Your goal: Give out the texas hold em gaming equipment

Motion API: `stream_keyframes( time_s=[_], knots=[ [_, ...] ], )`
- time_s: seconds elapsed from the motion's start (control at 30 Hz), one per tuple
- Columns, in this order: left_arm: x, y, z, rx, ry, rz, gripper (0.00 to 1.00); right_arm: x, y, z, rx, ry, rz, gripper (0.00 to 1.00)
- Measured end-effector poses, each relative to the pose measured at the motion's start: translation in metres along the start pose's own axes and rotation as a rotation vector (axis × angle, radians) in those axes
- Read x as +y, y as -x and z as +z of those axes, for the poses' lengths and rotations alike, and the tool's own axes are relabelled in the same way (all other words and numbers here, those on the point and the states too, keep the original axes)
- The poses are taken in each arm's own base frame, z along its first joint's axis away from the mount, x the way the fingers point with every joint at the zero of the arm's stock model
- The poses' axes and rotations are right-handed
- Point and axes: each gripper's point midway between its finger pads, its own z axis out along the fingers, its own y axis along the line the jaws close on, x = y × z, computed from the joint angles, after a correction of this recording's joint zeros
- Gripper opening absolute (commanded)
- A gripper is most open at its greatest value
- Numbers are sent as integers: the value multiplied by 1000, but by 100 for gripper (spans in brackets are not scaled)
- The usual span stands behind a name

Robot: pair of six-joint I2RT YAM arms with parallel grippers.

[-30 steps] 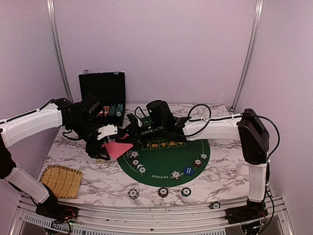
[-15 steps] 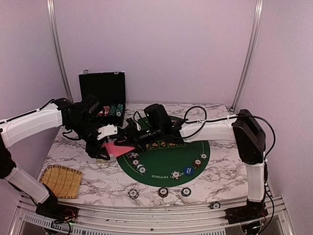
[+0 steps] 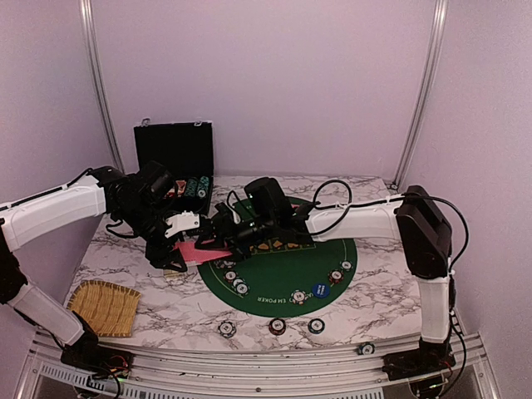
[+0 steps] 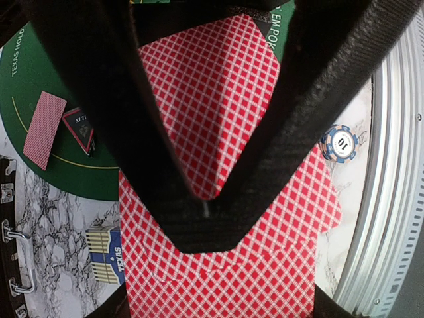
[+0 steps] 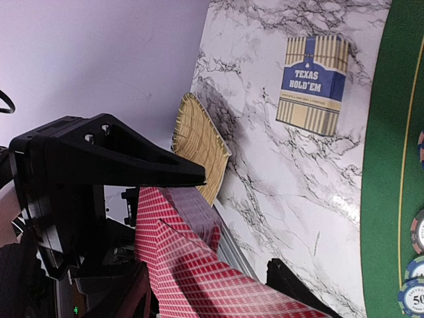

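The red-backed playing cards (image 4: pixel 218 291) are held clamped in the left tool (image 4: pixel 202 212), above the marble worktop (image 5: pixel 278 172) beside the green felt (image 3: pixel 287 274). The right tool (image 5: pixel 212 286) is seen at the cards, its jaws apart.

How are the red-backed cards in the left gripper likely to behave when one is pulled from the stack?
Probably slippery: in the left wrist view the red-backed cards sit fanned, edges stepped, though the left gripper holds them. Likely thin and flexible: in the right wrist view they appear slightly bowed. A pulled card may drag neighbours along.
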Motion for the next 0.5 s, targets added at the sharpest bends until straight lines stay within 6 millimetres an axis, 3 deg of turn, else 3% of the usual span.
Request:
stream_keyframes(
  time_s=[0.27, 0.5],
  knots=[
    [0, 0, 0, 0, 0, 1, 36, -4, -5, -6, 10, -31, -12, 63],
    [0, 0, 0, -2, -3, 1, 36, 9, -4, -15, -2, -17, -32, 59]
  ],
)
